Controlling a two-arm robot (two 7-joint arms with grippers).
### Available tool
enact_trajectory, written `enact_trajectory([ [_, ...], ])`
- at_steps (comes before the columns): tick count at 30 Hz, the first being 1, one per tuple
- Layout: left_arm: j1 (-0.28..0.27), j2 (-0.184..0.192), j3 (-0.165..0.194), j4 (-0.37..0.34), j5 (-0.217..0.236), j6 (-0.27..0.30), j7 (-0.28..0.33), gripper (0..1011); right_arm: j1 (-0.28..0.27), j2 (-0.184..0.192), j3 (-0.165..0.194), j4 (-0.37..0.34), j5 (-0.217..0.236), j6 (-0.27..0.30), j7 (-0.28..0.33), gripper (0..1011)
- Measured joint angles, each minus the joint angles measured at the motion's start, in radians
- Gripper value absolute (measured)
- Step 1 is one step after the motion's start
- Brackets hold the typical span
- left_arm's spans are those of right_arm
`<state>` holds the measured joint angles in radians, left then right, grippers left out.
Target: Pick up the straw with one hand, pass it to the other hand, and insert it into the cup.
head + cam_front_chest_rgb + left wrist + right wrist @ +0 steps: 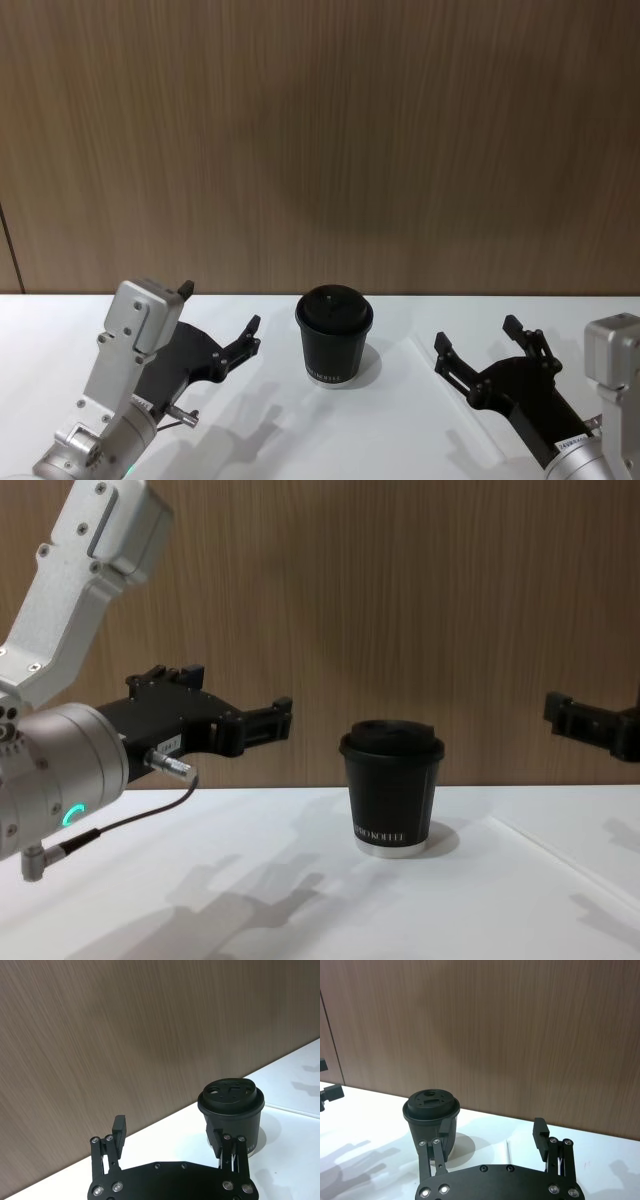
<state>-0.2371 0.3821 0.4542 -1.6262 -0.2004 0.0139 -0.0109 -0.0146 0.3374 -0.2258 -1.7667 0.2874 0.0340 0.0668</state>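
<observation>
Wood-panelled wall behind a white desk (300,430). A black lidded cup (334,335) stands upright at centre. A faint white straw (508,1150) lies flat just beside it, ahead of the right gripper (476,333), whose fingers are spread, likely to take it. The left gripper (220,308) hovers opposite, fingers spread, seemingly awaiting the handover.

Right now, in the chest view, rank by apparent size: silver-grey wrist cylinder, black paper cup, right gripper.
1. Silver-grey wrist cylinder, nearest the camera.
2. Black paper cup.
3. Black right gripper, cropped at the edge: unsure.
</observation>
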Motion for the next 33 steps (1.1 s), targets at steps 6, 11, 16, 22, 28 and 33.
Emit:
enact_trajectory([
  [6,0.0,0.0,0.0,0.0,0.0,0.0,0.0,1003,0.0,0.0,0.0,0.0,0.0,0.0,0.0,1001],
  [11,0.0,0.0,0.0,0.0,0.0,0.0,0.0,1003,0.0,0.0,0.0,0.0,0.0,0.0,0.0,1001],
  [16,0.0,0.0,0.0,0.0,0.0,0.0,0.0,1004,0.0,0.0,0.0,0.0,0.0,0.0,0.0,1001],
  [22,0.0,0.0,0.0,0.0,0.0,0.0,0.0,1003,-0.001,0.003,0.009,0.001,0.002,0.006,0.003,1001],
  [28,0.0,0.0,0.0,0.0,0.0,0.0,0.0,1003,-0.003,0.018,0.027,0.003,0.015,0.027,0.019,1001],
  [33,0.0,0.0,0.0,0.0,0.0,0.0,0.0,1003,-0.007,0.04,0.042,0.006,0.027,0.044,0.046,1001],
])
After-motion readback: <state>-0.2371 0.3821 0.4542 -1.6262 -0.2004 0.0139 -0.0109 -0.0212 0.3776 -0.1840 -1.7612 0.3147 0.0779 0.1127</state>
